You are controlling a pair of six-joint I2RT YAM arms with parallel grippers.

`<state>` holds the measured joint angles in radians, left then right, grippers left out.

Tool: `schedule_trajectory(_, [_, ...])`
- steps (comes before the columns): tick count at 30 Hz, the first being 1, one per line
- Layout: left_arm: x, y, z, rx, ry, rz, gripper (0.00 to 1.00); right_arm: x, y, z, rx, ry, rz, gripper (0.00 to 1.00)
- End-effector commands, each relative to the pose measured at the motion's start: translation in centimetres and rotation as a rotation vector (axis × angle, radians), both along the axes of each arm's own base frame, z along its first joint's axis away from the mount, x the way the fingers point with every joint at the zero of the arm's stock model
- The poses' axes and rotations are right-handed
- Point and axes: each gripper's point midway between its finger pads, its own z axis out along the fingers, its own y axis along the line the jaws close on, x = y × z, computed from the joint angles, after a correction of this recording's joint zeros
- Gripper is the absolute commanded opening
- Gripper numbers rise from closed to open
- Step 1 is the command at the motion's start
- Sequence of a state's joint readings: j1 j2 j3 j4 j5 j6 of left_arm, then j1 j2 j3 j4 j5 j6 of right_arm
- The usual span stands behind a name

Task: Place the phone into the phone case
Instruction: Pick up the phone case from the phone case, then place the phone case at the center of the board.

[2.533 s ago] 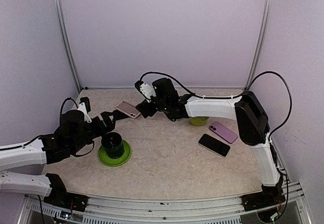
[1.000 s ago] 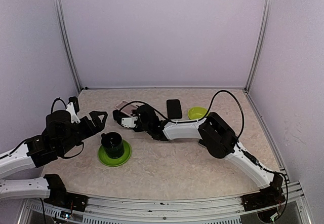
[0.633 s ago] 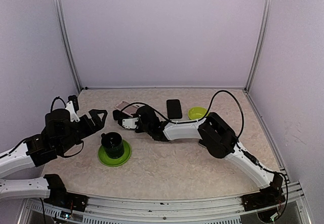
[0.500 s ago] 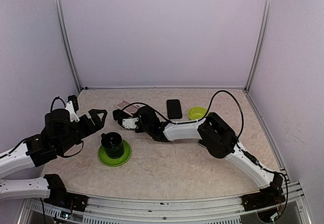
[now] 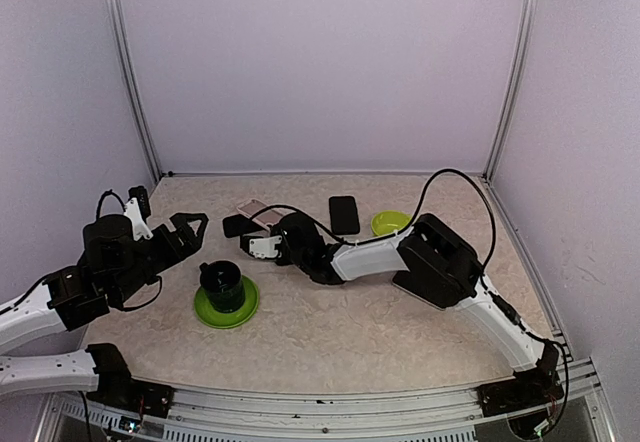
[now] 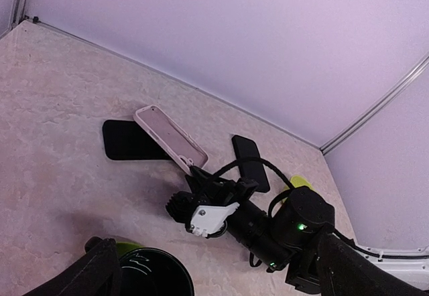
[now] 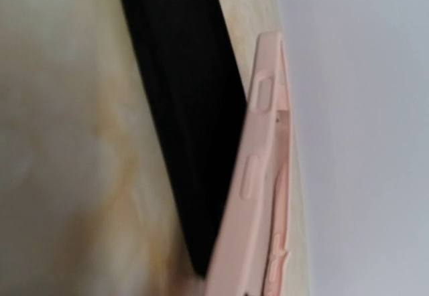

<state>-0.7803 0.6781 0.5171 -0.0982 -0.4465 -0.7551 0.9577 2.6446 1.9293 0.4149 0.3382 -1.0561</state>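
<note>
Two black phones lie flat on the pale marbled surface (image 5: 350,337), well apart from each other. The nearer black phone (image 6: 127,149) sits toward the left back part, and the pink phone case (image 6: 171,138) slants up over its right end, one end raised and the other low. From where I stand the case looks empty, its open side up. The phone is outside it, lying partly under the raised end.

The right arm reaches far across to the left, and the right pincer (image 6: 196,175) is pinched on the low end of the case, holding it tilted. Its own camera shows the case's side edge, with button cut-outs, very close, and the dark phone just behind it. I cannot tell whether case and phone actually touch.

The second black phone (image 6: 249,162) lies further right, near a small lime-green bowl (image 5: 390,223).

The left pincer (image 5: 188,230) hangs above the surface with its jaws spread wide and nothing between them, pointing toward the case. Just below it a black cup (image 5: 222,280) stands upright on a green plate (image 5: 227,312), apart from the phones.
</note>
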Motion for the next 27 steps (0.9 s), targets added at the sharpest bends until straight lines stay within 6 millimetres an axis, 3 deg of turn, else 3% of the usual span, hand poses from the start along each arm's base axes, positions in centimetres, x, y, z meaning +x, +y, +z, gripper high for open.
schedule_trajectory(1, [0.1, 0.4, 0.5, -0.004, -0.013, 0.022, 0.99, -2.2, -0.3, 8.2, 0.092, -0.114, -0.007, 0.04])
schedule_trajectory(10, [0.4, 0.0, 0.3, -0.007, -0.014, 0.012, 0.99, -8.6, -4.4, 10.2, 0.079, -0.111, -0.029, 0.02])
schedule_trajectory(20, [0.9, -1.1, -0.3, -0.021, -0.028, -0.017, 0.99, -17.2, -9.7, 8.5, 0.072, 0.024, -0.08, 0.0])
schedule_trajectory(27, [1.3, -1.7, -0.9, -0.015, -0.019, -0.034, 0.99, -21.4, -13.2, 6.0, 0.051, 0.113, -0.132, 0.01])
